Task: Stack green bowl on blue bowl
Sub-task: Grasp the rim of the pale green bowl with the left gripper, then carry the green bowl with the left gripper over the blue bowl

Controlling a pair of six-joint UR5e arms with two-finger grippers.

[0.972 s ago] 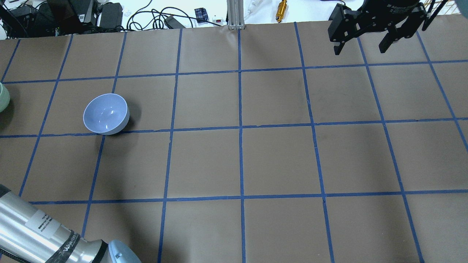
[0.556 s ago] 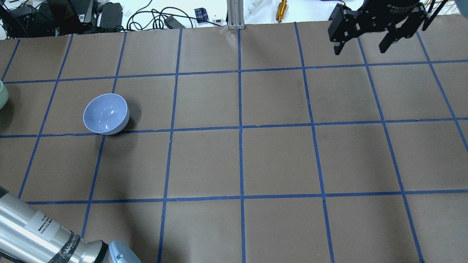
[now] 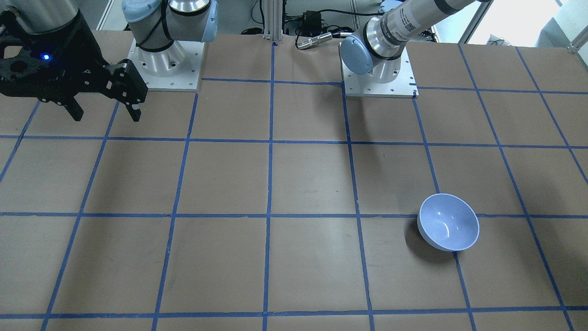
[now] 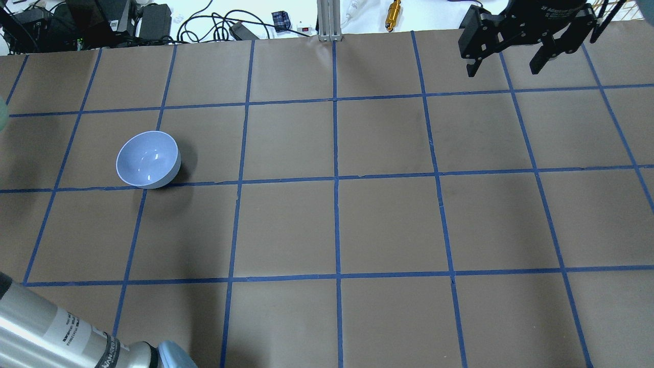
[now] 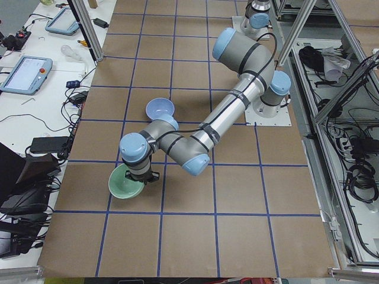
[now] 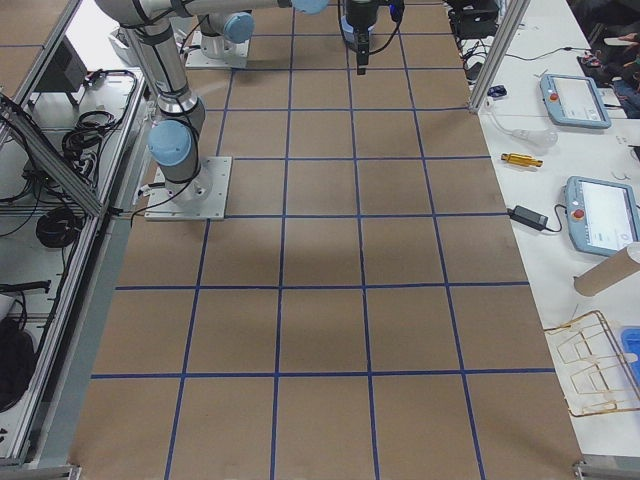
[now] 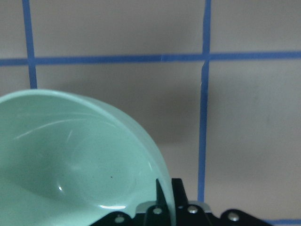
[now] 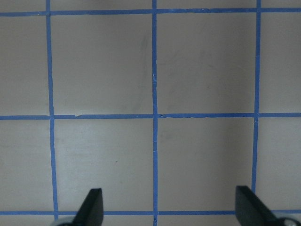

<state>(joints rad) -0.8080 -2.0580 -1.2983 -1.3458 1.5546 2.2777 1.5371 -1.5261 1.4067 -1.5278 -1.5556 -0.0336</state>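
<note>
1. Overhead exterior view: brown paper-covered desk (image 4: 388,225) with a blue tape grid carries the work.
2. Silver-and-blue left arm (image 5: 225,112) reaches out along the desk. Its wrist is folded down over the end on the robot's left.
3. Black right hand (image 4: 506,64) hangs over the far right corner, fingers spread wide with nothing between them. It is well apart from both bowls and judged out of play.
4. Small round glossy periwinkle-blue bowl (image 4: 148,159) stands upright on the desk, mouth up and empty, with nothing touching it.
5. Small round glossy mint-green bowl (image 7: 70,160) hangs mouth up under the left wrist. The shadow on the desk beside it suggests it is raised.
   - Key relation: the blue bowl lies toward the robot's right of it and a little nearer the base, well apart.
6. Left hand (image 7: 167,200) pinches the green bowl's rim, one finger inside and one outside.
   - Judgement: next comes a sideways carry that way, then a lowering.
   - The grip is off-centre, so the wrist must stop offset from the blue bowl's middle.
</note>
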